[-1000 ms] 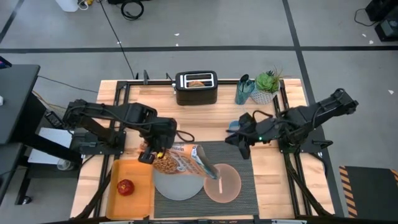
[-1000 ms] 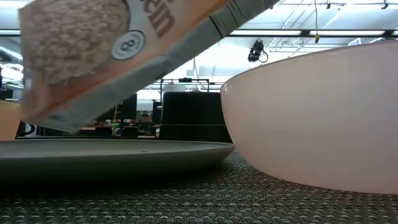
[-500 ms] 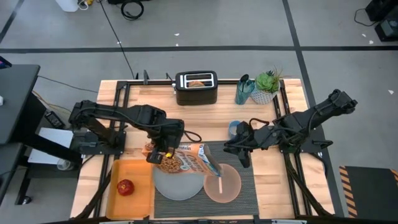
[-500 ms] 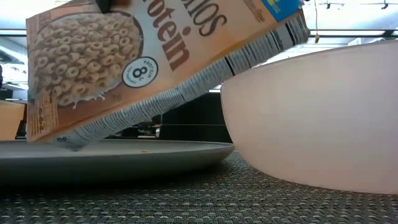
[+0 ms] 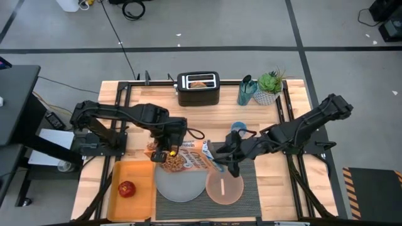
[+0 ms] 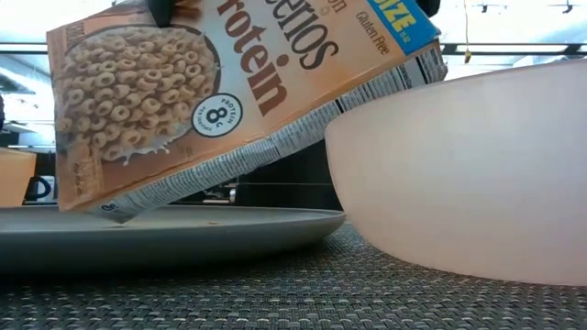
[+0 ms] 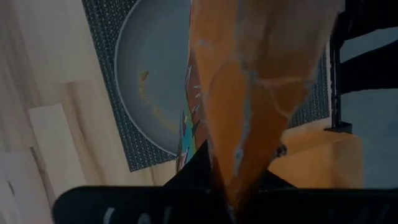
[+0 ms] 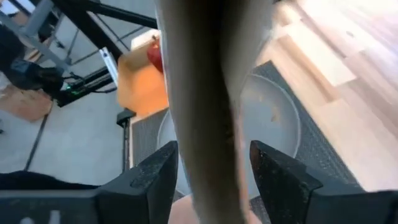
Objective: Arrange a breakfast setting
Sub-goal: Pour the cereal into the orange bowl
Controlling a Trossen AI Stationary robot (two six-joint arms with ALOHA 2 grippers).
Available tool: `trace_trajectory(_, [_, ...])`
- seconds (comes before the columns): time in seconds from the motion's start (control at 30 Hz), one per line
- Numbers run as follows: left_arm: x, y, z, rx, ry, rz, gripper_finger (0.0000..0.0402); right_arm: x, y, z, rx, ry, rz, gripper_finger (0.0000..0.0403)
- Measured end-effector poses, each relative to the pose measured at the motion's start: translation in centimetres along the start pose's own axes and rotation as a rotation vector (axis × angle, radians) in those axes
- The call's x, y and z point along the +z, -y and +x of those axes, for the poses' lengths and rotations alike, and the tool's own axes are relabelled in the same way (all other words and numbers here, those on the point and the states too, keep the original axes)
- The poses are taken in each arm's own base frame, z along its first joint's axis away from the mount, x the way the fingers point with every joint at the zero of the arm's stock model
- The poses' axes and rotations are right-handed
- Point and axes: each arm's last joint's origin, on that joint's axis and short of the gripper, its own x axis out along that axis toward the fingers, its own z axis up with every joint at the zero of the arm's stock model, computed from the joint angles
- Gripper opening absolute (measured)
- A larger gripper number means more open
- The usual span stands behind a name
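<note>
Both hands meet at the cereal box (image 5: 185,158), tilted above the plate (image 5: 181,186): the left hand (image 5: 164,152) clamps its end, the right hand (image 5: 221,158) stands spread around its top. Beside the plate, the pink bowl (image 5: 225,186) sits on the ribbed mat (image 5: 250,185).

Woven ribbed mat (image 6: 275,293); smooth matt pink bowl (image 6: 468,174); printed cardboard cereal box (image 6: 229,92).

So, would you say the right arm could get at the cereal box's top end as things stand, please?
Probably yes: the right gripper stands open with its fingers either side of the cereal box, which the left gripper holds tilted over the plate.
</note>
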Motion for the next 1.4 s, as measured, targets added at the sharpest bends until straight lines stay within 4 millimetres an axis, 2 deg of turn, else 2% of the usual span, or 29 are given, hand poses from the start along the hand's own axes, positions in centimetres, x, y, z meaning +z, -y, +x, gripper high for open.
trace_trajectory(0.17, [-0.1, 0.1, 0.0, -0.002, -0.009, 0.001, 0.0011, 0.1, 0.1, 0.4, -0.019, 0.02, 0.004, 0.0206])
trace_trajectory(0.37, [-0.2, 0.2, 0.0, -0.002, -0.022, 0.002, 0.0011, 0.6, 0.1, -0.9, 0.021, 0.029, 0.018, 0.0206])
trace_trajectory(0.5, [-0.2, 0.5, 0.1, -0.006, -0.027, 0.024, 0.0011, 0.8, 0.4, -1.6, -0.017, 0.054, 0.032, 0.0206])
trace_trajectory(0.9, [-0.1, 0.9, 0.2, -0.005, -0.014, 0.038, 0.0011, 0.7, 0.0, -0.1, -0.006, 0.074, 0.021, 0.0205])
trace_trajectory(1.23, [0.9, 0.9, 0.1, -0.004, 0.084, 0.037, 0.0011, 0.7, 0.0, 1.2, -0.066, 0.133, 0.024, 0.0205])
trace_trajectory(1.4, [1.1, 0.9, 0.1, 0.002, 0.105, 0.029, 0.0011, 0.6, 0.0, 1.3, -0.063, 0.128, 0.023, 0.0181])
